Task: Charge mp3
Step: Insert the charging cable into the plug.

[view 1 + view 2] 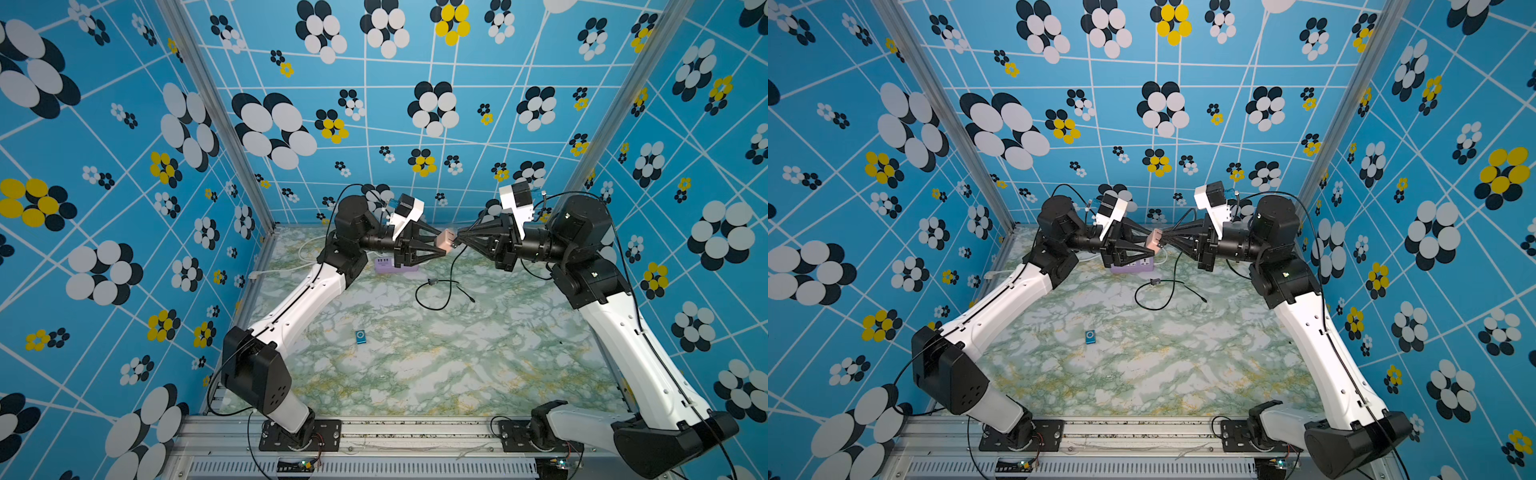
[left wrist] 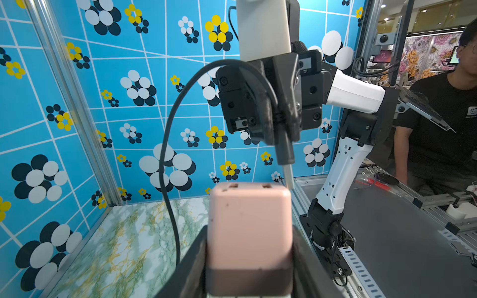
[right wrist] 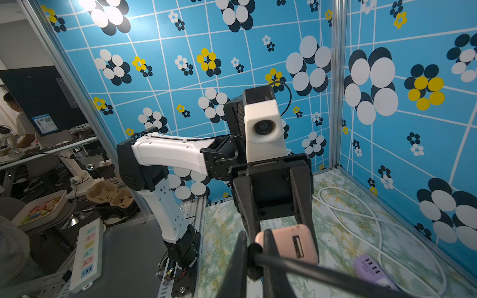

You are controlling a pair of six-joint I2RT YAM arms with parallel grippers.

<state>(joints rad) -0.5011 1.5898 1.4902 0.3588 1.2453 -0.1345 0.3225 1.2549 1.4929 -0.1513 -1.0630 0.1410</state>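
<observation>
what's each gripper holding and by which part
Left gripper clamps the pink charger by its two sides; right gripper pinches the black cable at its plug.

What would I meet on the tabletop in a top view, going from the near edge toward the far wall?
mp3 → black cable loop → lilac power strip

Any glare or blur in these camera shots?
Right wrist view: a hot glare spot on the wall, and the cable nearest the lens is blurred. Left wrist view: charger and gripper fingers blurred up close, background sharp, wall lines bowed by the wide lens. Both top views: even light, soft shadows, the mp3 tiny but clear.
</observation>
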